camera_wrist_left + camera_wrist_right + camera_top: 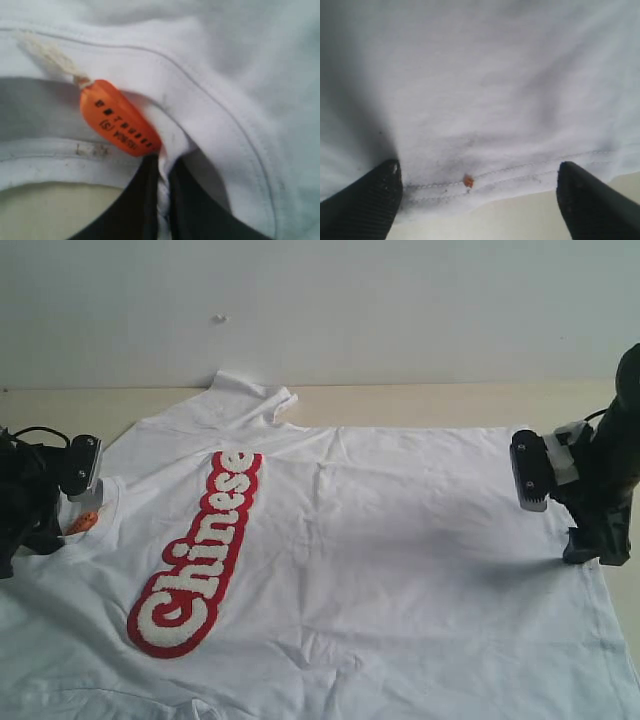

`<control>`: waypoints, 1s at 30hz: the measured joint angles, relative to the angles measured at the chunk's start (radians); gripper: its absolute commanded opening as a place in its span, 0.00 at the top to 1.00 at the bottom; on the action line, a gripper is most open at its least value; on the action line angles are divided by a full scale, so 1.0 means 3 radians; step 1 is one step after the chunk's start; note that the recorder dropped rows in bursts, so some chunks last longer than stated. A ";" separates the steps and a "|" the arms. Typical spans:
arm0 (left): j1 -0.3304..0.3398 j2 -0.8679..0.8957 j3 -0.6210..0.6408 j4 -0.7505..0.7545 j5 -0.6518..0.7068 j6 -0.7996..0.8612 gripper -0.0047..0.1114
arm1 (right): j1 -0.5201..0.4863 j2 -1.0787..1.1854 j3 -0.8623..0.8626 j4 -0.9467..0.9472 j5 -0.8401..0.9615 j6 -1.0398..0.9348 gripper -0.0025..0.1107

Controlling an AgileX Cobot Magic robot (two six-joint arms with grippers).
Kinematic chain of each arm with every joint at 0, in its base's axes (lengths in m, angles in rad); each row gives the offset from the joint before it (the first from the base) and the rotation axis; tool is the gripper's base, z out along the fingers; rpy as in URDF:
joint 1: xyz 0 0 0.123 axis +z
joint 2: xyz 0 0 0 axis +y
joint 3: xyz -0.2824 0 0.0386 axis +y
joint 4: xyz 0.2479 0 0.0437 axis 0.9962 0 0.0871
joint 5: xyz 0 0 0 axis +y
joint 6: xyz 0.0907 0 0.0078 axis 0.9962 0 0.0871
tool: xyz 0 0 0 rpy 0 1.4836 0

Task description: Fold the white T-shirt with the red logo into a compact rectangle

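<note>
The left hand (162, 200) was clenched on the ribbed collar (200, 115) of the white T-shirt (400, 560), just beside the orange tag (120, 119). The right hand (477, 200) stood released, its fingers wide apart over the stitched hem (520, 170), with nothing between them but flat cloth. I judged that the step in hand was to take the hem. To do it well, the left hand should keep its pinch. The right one should go low and close across the stitching, so that both layers are caught.

The T-shirt lay spread on the surface (400, 400), collar toward its left edge and hem toward its right edge, so its long axis ran left to right. The red logo (200, 555) crossed this axis, reading from the near edge toward the far edge.
</note>
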 measured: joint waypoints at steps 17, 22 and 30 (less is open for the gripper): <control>0.0000 0.0000 0.0000 0.0000 0.0000 0.0000 0.96 | 0.0002 0.0149 -0.0098 -0.0111 0.0126 0.0193 0.16; 0.0000 0.0000 0.0000 0.0000 0.0000 0.0000 0.96 | 0.0015 0.0149 -0.0098 -0.0134 0.0126 0.0226 0.16; 0.0000 0.0005 0.0000 0.0000 0.0000 0.0000 0.96 | 0.0015 0.0149 -0.0098 -0.0164 0.0118 0.0261 0.17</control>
